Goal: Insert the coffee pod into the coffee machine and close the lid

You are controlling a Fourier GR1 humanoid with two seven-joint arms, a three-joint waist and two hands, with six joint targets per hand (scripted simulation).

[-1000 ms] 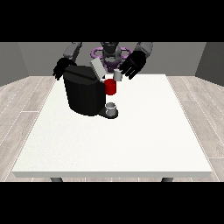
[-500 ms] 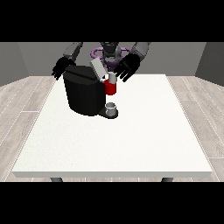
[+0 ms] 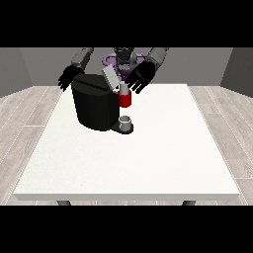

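Worktop (image 3: 148,163): white, broad; carries the coffee machine toward its far side.
Cup (image 3: 126,121): small, grey; on the drip stand at the machine's near foot, below the red part.
Coffee machine (image 3: 96,105): black, bulky; likely heavy and stiff, unlikely to shift under a light push.
Red part (image 3: 124,100): at the machine's front, right of its body; this is not the coffee pod; a pod would likely be light, rigid, smooth, best pinched at the rim.
Lid (image 3: 111,77): grey, tilted open above the machine; likely hinged, light; push from its upper edge.
Hand at the view's right (image 3: 140,77): just beside the lid, above the red part; fingers spread, holding the small light-grey coffee pod.
Hand at the view's left (image 3: 67,79): behind the machine's far corner; fingers relaxed, empty.
Obstruction: the raised lid stands between the right-side hand and the machine's top.
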